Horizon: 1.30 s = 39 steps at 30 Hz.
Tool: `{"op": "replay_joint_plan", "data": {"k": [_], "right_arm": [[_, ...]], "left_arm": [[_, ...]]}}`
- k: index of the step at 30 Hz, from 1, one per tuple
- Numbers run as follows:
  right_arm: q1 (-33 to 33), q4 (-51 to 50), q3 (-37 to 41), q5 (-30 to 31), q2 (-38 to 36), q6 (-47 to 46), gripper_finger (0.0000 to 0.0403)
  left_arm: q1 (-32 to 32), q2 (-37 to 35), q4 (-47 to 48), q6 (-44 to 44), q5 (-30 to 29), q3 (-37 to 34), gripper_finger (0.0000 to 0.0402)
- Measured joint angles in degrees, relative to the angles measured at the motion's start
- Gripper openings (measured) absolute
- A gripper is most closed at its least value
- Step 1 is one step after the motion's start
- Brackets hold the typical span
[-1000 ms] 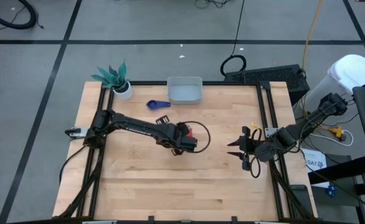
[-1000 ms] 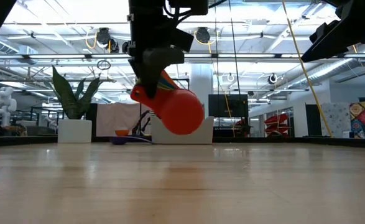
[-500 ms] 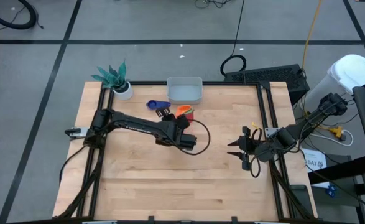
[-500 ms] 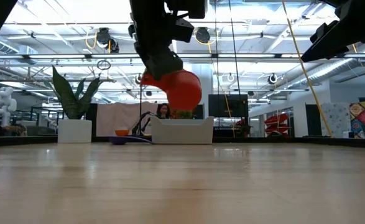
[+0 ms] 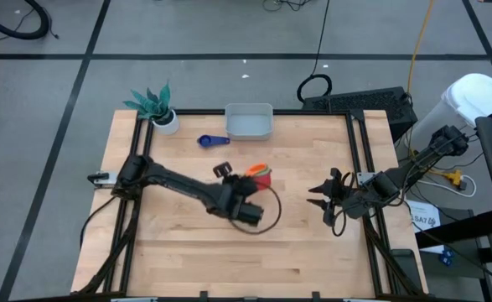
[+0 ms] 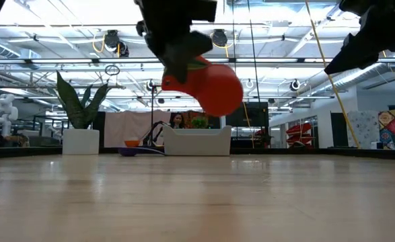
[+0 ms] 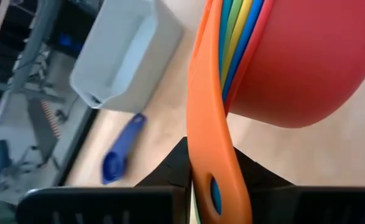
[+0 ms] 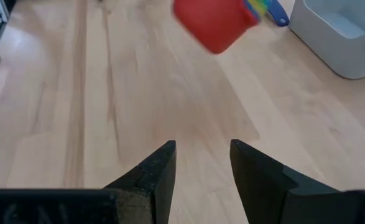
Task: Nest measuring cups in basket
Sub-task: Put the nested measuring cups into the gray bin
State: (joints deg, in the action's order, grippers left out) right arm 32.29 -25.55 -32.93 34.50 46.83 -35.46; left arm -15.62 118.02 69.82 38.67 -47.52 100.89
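One stack of nested measuring cups (image 5: 260, 174), one loose blue cup (image 5: 211, 141), one basket (image 5: 249, 122), one potted plant (image 5: 156, 106)

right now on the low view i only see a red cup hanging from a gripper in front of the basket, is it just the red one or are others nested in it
observer: Others are inside. The left gripper pinches the handles of a nested stack; orange, green, yellow and blue edges show within the red cup.
operator: is it over the basket
observer: No. From above, the stack hangs over bare wood near the table's middle, apart from the basket, which looks empty.
operator: any cup not in the stack
observer: One blue cup lies on the table just outside the basket, on the side toward the left arm.
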Motion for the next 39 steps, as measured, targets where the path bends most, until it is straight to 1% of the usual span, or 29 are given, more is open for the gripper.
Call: {"op": "replay_joint_plan", "data": {"k": [5, 8, 11, 14, 16, 19, 23, 25, 28, 33, 39], "right_arm": [[0.00, 1.46, 0.00, 0.00, 0.00, 0.02, 0.0146], [0.00, 2.12, 0.00, 0.00, 0.00, 0.08, 0.0146], [0.00, 3.21, 0.00, 0.00, 0.00, 0.64, 0.0146], [0.00, 4.95, 0.00, 0.02, 0.00, 1.79, 0.0146], [-0.01, 5.82, 0.00, 0.02, -0.01, 2.15, 0.0146], [-0.02, 6.02, 0.00, 0.03, 0.00, 2.17, 0.0146], [-0.02, 6.05, 0.00, 0.02, 0.00, 1.80, 0.0146], [-0.04, 6.12, 0.00, 0.02, 0.00, 1.68, 0.0146], [-0.04, 6.95, 0.00, 0.02, -0.01, 1.66, 0.0146], [-0.04, 7.34, 0.00, 0.00, 0.00, 1.20, 0.0146], [-0.04, 7.60, 0.00, 0.00, -0.02, 0.95, 0.0146]], "left_arm": [[-3.92, 0.00, -0.55, 5.17, 2.74, -4.42, 0.0043], [-6.25, 0.02, -0.58, 6.77, 2.48, -8.39, 0.0043], [-8.30, 0.04, -0.66, 6.89, 0.21, -11.49, 0.0043], [-10.15, 0.04, -1.62, 3.45, -2.92, -13.49, 0.0043], [-10.87, 0.04, -3.70, 1.50, -4.00, -14.70, 0.0043], [-11.39, 0.04, -6.87, -0.19, -4.79, -16.13, 0.0043], [-11.47, 0.59, -7.68, -0.64, -7.21, -17.81, 0.0043], [-10.99, 1.01, -8.85, -1.56, -6.85, -18.72, 0.0043], [-10.39, 1.65, -14.77, -5.46, -6.76, -20.34, 0.0043], [-10.27, 2.43, -16.71, -6.33, -7.06, -20.89, 0.0043], [-9.86, 2.36, -18.91, -9.04, -2.02, -20.80, 0.0043]]}}
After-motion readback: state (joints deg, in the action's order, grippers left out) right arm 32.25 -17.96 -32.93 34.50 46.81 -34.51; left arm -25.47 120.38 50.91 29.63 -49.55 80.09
